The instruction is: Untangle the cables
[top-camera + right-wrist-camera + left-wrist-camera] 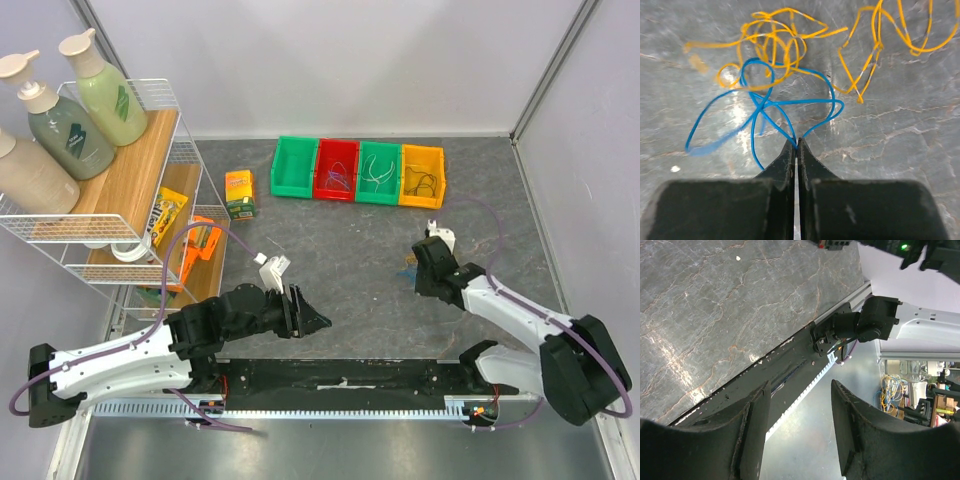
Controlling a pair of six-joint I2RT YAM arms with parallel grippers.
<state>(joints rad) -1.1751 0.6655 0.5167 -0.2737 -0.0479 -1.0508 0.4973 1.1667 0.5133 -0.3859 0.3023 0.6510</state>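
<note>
In the right wrist view a thin blue cable lies in loops on the grey table, tangled with a curly yellow cable. The same yellow cable runs on to the upper right. My right gripper is shut on the blue cable, pinching a loop at its fingertips. From above, the right gripper is low over the table's right half, and the cables mostly hide under it. My left gripper stands open and holds nothing, near the table's front edge; its wrist view shows the left gripper over the base rail.
Four small bins stand in a row at the back: green, red, green and yellow, some holding thin wires. A juice box stands left of them. A wire rack with bottles fills the left side.
</note>
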